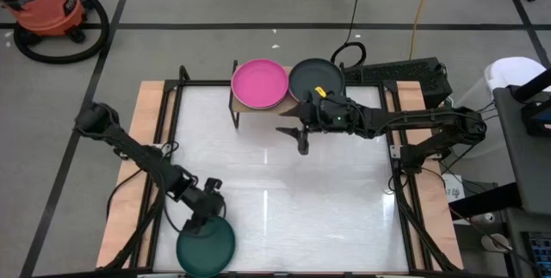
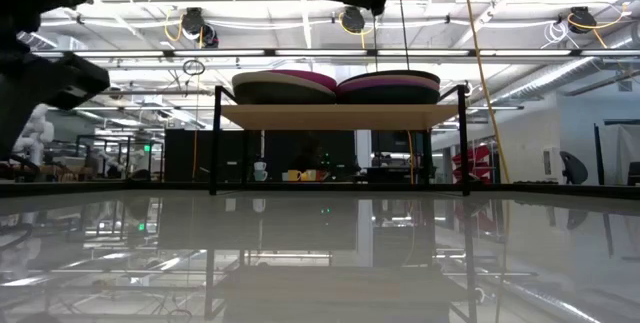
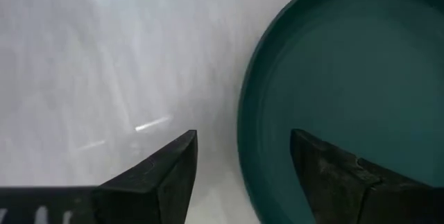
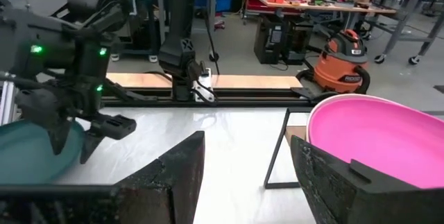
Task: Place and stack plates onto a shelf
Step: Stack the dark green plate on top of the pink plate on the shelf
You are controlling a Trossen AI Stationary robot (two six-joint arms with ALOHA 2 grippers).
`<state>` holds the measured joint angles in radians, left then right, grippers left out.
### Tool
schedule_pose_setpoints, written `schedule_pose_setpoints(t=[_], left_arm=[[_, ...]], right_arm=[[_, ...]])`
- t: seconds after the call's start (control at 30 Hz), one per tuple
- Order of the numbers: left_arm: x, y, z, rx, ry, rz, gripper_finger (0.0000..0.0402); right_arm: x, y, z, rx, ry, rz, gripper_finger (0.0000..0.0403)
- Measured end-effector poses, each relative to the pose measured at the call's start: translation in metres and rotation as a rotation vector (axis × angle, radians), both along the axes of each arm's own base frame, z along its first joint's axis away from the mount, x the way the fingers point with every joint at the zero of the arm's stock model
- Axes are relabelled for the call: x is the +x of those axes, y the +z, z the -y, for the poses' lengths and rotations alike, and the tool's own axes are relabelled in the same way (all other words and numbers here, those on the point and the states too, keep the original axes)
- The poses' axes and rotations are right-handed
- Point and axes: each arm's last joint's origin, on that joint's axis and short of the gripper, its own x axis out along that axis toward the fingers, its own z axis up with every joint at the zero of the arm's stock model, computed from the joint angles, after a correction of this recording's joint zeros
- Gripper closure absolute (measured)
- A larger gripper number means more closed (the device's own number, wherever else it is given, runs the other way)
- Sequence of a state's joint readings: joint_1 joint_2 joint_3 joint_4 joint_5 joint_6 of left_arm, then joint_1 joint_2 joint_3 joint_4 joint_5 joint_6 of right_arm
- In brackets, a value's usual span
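Observation:
A dark teal plate (image 1: 207,245) (image 3: 347,64) lies flat at the table's near edge, left of centre. My left gripper (image 1: 205,224) (image 3: 243,141) is open at its far rim, one finger over the plate's inside and one outside above the table. The shelf (image 1: 244,110) (image 2: 340,115) stands at the far edge. It carries two stacks, a magenta plate (image 1: 258,83) (image 4: 374,137) topping the left one and a dark grey plate (image 1: 316,77) (image 2: 390,85) the right one. My right gripper (image 1: 295,139) (image 4: 246,144) hangs open and empty just in front of the shelf, above its height.
The white table top (image 1: 284,183) stretches bare between shelf and teal plate, with wooden side strips (image 1: 129,183) left and right. An orange shop vacuum (image 1: 47,11) stands on the floor beyond the far left corner. Black frame rails (image 1: 405,192) run along the table's sides.

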<state>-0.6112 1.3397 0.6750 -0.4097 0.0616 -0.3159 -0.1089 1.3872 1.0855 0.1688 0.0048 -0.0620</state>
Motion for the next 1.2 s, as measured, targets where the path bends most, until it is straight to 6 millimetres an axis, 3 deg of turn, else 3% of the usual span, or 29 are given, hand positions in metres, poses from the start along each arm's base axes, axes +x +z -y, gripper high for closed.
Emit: schedule_pose_setpoints(t=[0.33, 0.43, 0.63, 0.8, 1.0, 1.2], left_arm=[[0.01, -0.028, 0.001, 0.085, 0.035, -0.073, 0.0175], [0.011, -0.032, 0.002, 0.098, 0.021, -0.088, 0.0218], [0.012, -0.032, 0.001, 0.066, -0.021, -0.098, 0.0364], [0.016, -0.03, -0.002, 0.027, -0.043, -0.11, 0.039], [0.02, -0.009, -0.011, 0.08, -0.087, -0.077, 0.0394], [0.027, 0.039, -0.04, 0.225, -0.043, 0.045, 0.0394]], right_arm=[[0.0, 0.0, 0.0, 0.022, -0.007, 0.001, 0.0209], [0.0, 0.0, 0.0, 0.022, -0.007, 0.001, 0.0209], [0.0, 0.0, 0.0, 0.023, -0.007, 0.0, 0.0209], [0.0, -0.001, 0.0, 0.023, -0.007, -0.003, 0.0209], [0.0, -0.001, 0.0, 0.019, -0.006, -0.008, 0.0209], [0.0, -0.002, 0.0, 0.017, -0.005, -0.016, 0.0209]])
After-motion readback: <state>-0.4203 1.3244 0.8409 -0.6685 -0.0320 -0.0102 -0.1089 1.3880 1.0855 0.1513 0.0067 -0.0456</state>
